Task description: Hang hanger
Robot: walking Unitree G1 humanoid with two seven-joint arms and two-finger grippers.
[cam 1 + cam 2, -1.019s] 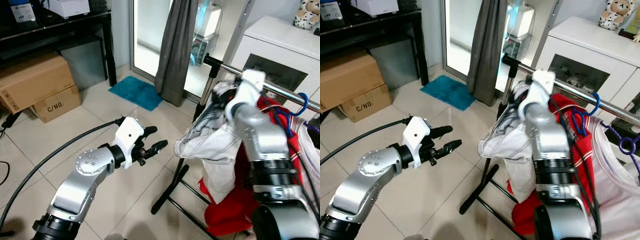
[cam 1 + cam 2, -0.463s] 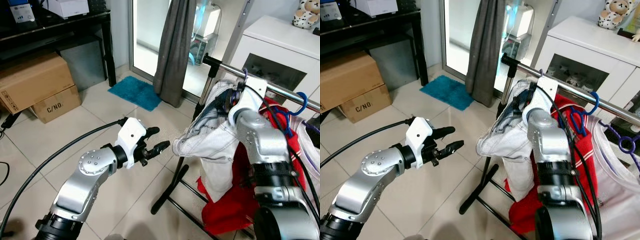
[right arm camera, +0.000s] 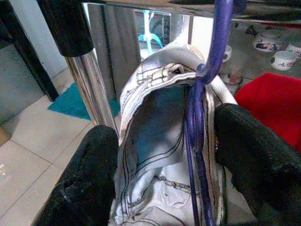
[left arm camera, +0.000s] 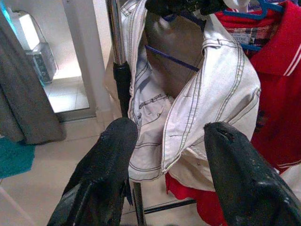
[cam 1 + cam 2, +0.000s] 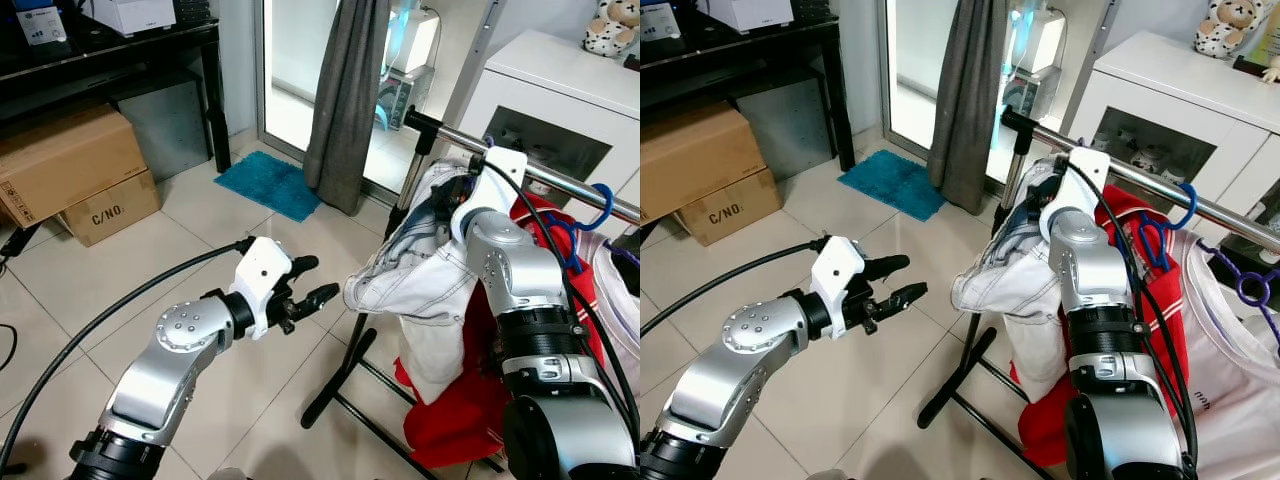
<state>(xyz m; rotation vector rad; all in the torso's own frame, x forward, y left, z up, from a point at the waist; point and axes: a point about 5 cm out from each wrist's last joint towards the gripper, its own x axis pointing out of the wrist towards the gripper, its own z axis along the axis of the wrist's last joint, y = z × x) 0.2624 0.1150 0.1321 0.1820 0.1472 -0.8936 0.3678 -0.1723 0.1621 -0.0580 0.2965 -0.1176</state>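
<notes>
Now the purple hanger sits between the right gripper fingers

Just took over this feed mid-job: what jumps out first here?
The white denim jacket on its purple plastic hanger dangles at the left end of the chrome clothes rail, with the right gripper open around the hanger's neck. Beside it hangs a red garment. The left gripper hovers open over the tiled floor, facing the jacket.
</notes>
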